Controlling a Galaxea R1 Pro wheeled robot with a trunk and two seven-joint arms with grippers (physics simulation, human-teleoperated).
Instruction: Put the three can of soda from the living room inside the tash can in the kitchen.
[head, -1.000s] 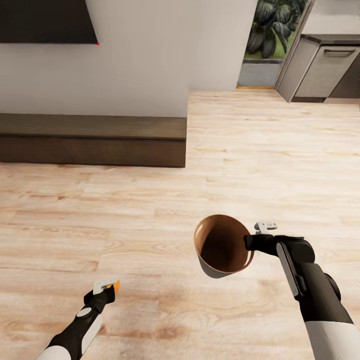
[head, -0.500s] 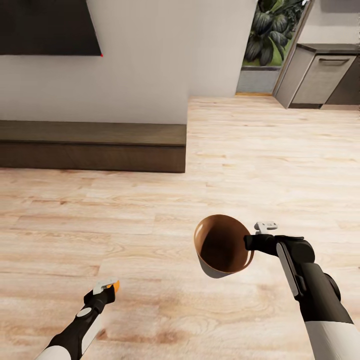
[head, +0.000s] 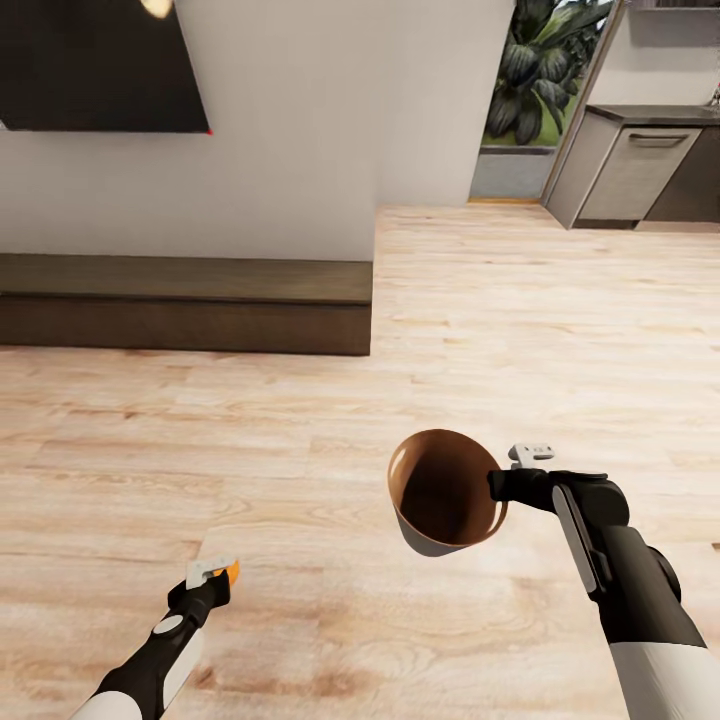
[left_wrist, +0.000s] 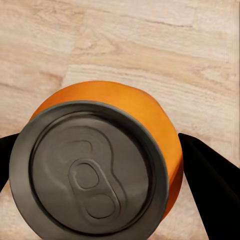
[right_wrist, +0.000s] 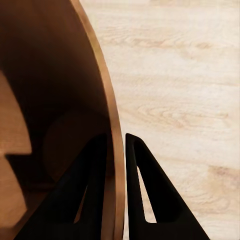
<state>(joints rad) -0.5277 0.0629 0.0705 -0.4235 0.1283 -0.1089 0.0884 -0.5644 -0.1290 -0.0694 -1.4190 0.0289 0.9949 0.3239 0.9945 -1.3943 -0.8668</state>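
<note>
Over the wood floor (head: 300, 440), with the kitchen (head: 640, 160) far ahead on the right, the right hand (head: 497, 487) carries the tash can (head: 445, 495) in the air, its fingers (right_wrist: 145, 190) pinching the rim. The left hand (head: 212, 577) is closed around an orange can of soda (left_wrist: 125, 145).

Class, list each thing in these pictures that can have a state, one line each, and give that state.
Orange soda can: sealed, pull tab flat, gripped between the left gripper's fingers above the wood floor.
Trash can: held off the floor, tilted, nothing visible inside, wall pinched by the right gripper.
Left gripper: shut on the can.
Right gripper: shut on the bin's wall, one finger inside, one outside.
Dishwasher: door closed.
Wall TV: screen dark.
</note>
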